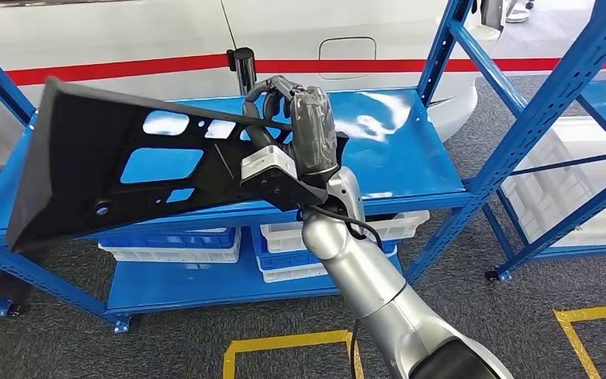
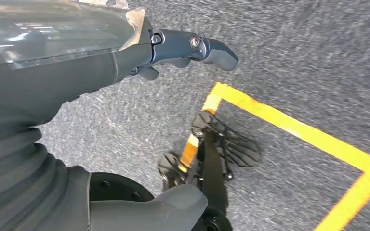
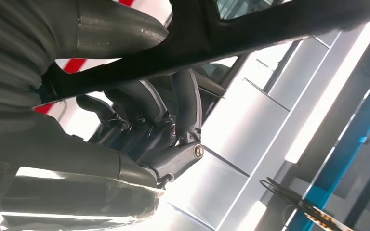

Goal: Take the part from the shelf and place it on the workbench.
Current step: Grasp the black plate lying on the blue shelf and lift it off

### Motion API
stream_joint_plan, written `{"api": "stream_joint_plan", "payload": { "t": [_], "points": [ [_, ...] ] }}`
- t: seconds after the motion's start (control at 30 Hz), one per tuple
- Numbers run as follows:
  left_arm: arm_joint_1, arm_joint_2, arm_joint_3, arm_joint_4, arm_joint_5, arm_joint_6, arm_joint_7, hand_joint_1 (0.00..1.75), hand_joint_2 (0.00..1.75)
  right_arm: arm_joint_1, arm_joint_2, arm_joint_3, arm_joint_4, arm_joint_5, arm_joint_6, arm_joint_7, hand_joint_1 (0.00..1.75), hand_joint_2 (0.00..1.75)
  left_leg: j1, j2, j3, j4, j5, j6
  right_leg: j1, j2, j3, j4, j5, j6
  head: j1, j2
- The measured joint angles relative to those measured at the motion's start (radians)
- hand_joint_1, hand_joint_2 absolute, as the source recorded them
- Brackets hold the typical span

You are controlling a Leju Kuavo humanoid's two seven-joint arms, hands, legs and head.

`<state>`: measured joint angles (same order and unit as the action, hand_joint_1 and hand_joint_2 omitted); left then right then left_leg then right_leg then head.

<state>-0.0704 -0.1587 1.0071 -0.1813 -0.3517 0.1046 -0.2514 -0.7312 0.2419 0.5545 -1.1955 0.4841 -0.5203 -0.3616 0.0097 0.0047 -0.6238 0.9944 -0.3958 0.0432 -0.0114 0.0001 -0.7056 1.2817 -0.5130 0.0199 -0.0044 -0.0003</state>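
Part (image 1: 118, 170) first: big flat black plastic panel with a bunch of cutouts, and it's up in the air in front of the blue shelf (image 1: 394, 150), tilted, wide end out toward my left, narrow end at my right hand (image 1: 304, 130). It's clear of the shelf's top board, not resting on anything. My right hand has it by that narrow end, fingers (image 1: 272, 87) curled over the top edge, thumb side underneath. From my right wrist camera I see the same grip close up: dark fingers (image 3: 183, 101) hooked round a black bar of the part (image 3: 231, 38), which crosses right over them.

Left hand (image 2: 192, 48) is hanging down by my side over the grey carpet floor (image 2: 294, 57), nothing in it. Its dark fingers stick out fairly straight with the thumb apart from them, so it's loose and released. Yellow tape line (image 2: 289, 127) on the floor runs just below it in that view.

Around all this: the shelf's lower board has blue and white bins (image 1: 327, 237) sitting on it. Behind the shelf is a white car body with a red barrier belt in front of it. Another blue rack (image 1: 568, 103) stands off to my right, white crates (image 1: 552, 189) behind its frame. More yellow tape (image 1: 284, 343) on the carpet near my feet.
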Motion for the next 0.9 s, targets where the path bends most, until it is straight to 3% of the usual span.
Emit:
{"api": "stream_joint_plan", "payload": {
  "t": [0.03,0.1,0.17,0.23,0.27,0.3,0.37,0.4,0.43,0.47,0.5,0.53,0.6,0.67,0.73,0.77,0.83,0.9],
  "points": [
    [0.0,0.0,0.0,0.0,0.0,0.0,0.0,0.0,1.75,0.0,-0.001,0.0,0.0,0.0,0.0,0.0,1.75,1.75,0.0,0.0,-0.012,0.001,0.011,-0.003,0.0,0.0,0.051,-0.056,0.013,0.005,0.0,0.0],
    [0.0,0.0,0.0,0.0,0.0,-0.001,0.0,0.0,1.75,-0.004,0.0,0.002,0.0,-0.001,0.0,0.0,1.75,1.75,-0.003,-0.001,-0.031,0.004,0.03,-0.013,0.004,0.0,0.162,-0.201,0.011,0.003,-0.001,0.0],
    [0.0,0.0,0.0,0.0,0.0,-0.004,-0.001,0.0,1.75,-0.007,0.001,0.003,0.001,-0.002,-0.001,-0.001,1.75,1.75,-0.005,0.0,-0.039,0.005,0.046,-0.024,0.01,0.001,0.205,-0.278,-0.005,-0.006,-0.003,0.0],
    [0.002,0.0,0.0,0.0,0.0,-0.008,-0.004,0.0,1.75,-0.006,0.001,0.003,0.002,-0.003,-0.001,-0.002,1.75,1.75,0.001,-0.001,-0.043,0.006,0.054,-0.035,0.006,0.0,0.196,-0.286,0.004,-0.018,-0.004,0.0],
    [0.002,0.001,0.0,0.0,0.0,-0.009,-0.005,0.0,1.75,-0.006,0.001,0.003,0.003,-0.004,-0.001,-0.002,1.75,1.75,0.005,-0.002,-0.049,0.018,0.038,-0.041,0.002,-0.001,0.194,-0.287,0.012,-0.028,-0.005,0.0],
    [0.003,0.001,0.0,0.0,-0.001,-0.011,-0.005,0.0,1.75,-0.006,0.002,0.003,0.003,-0.005,-0.002,-0.002,1.75,1.75,0.008,-0.003,-0.062,0.045,0.005,-0.047,-0.002,-0.003,0.189,-0.288,0.022,-0.037,-0.006,0.0],
    [0.003,0.002,0.0,0.001,-0.003,-0.019,-0.007,0.0,1.75,-0.005,0.004,0.003,0.004,-0.006,-0.002,-0.002,1.75,1.75,0.012,-0.004,-0.101,0.159,-0.095,-0.059,-0.004,-0.005,0.17,-0.288,0.044,-0.048,-0.01,0.0],
    [0.003,0.002,0.0,0.001,-0.005,-0.023,-0.007,0.0,1.75,-0.003,0.004,0.003,0.005,-0.006,-0.003,-0.002,1.75,1.75,0.013,-0.005,-0.119,0.226,-0.135,-0.065,-0.004,-0.006,0.156,-0.287,0.056,-0.048,-0.01,0.0],
    [0.003,0.002,0.0,0.001,-0.006,-0.027,-0.008,0.0,1.75,0.0,0.004,0.003,0.006,-0.006,-0.004,-0.002,1.75,1.75,0.014,-0.004,-0.126,0.278,-0.153,-0.069,-0.004,-0.006,0.142,-0.286,0.067,-0.047,-0.01,0.0],
    [0.003,0.002,0.0,0.001,-0.008,-0.029,-0.008,0.0,1.75,0.004,0.002,0.002,0.007,-0.006,-0.005,-0.002,1.75,1.75,0.016,-0.004,-0.12,0.301,-0.15,-0.072,-0.004,-0.006,0.128,-0.286,0.077,-0.044,-0.011,0.0],
    [0.003,0.003,0.0,0.001,-0.01,-0.029,-0.008,0.0,1.75,0.008,0.001,0.002,0.008,-0.006,-0.006,-0.002,1.75,1.75,0.018,-0.004,-0.092,0.285,-0.131,-0.074,-0.004,-0.005,0.115,-0.285,0.087,-0.041,-0.011,0.0],
    [0.003,0.004,0.0,0.001,-0.013,-0.029,-0.008,0.0,1.75,0.011,-0.001,0.002,0.008,-0.006,-0.006,-0.002,1.75,1.75,0.02,-0.004,-0.047,0.236,-0.108,-0.073,-0.005,-0.005,0.104,-0.284,0.096,-0.036,-0.011,0.0],
    [0.001,0.006,0.0,0.001,-0.016,-0.029,-0.008,0.0,1.75,0.012,-0.004,-0.002,0.009,-0.006,-0.007,-0.002,1.75,1.75,0.022,-0.006,0.059,0.098,-0.093,-0.069,-0.003,-0.005,0.088,-0.281,0.111,-0.025,-0.011,0.0],
    [0.0,0.006,-0.001,0.001,-0.017,-0.028,-0.008,0.0,1.75,0.012,-0.005,-0.006,0.008,-0.007,-0.008,-0.003,1.75,1.75,0.016,-0.009,0.109,0.021,-0.103,-0.058,0.0,-0.006,0.08,-0.28,0.125,-0.01,-0.01,0.0],
    [0.0,0.006,-0.001,0.001,-0.017,-0.027,-0.008,0.0,1.75,0.012,-0.006,-0.008,0.009,-0.007,-0.008,-0.003,1.75,1.75,0.011,-0.008,0.101,0.008,-0.093,-0.038,0.002,-0.007,0.075,-0.282,0.14,0.006,-0.01,0.0],
    [0.0,0.006,-0.001,0.001,-0.018,-0.026,-0.008,0.0,1.75,0.011,-0.007,-0.009,0.009,-0.007,-0.008,-0.004,1.75,1.75,0.009,-0.005,0.093,0.005,-0.082,-0.026,0.001,-0.006,0.066,-0.275,0.134,0.01,-0.01,0.0],
    [-0.001,0.005,-0.001,0.001,-0.018,-0.026,-0.008,0.0,1.75,0.011,-0.012,-0.011,0.01,-0.008,-0.008,-0.006,1.75,1.75,0.009,0.001,0.07,-0.001,-0.055,-0.005,0.002,-0.004,0.033,-0.211,0.077,0.003,-0.006,0.0],
    [-0.002,0.006,-0.001,0.001,-0.018,-0.023,-0.008,0.0,1.75,0.013,-0.015,-0.012,0.012,-0.004,-0.008,-0.008,1.75,1.75,0.005,0.003,0.04,0.0,-0.031,0.004,0.001,-0.003,-0.007,-0.082,-0.01,-0.008,-0.002,0.0]
  ]
}}
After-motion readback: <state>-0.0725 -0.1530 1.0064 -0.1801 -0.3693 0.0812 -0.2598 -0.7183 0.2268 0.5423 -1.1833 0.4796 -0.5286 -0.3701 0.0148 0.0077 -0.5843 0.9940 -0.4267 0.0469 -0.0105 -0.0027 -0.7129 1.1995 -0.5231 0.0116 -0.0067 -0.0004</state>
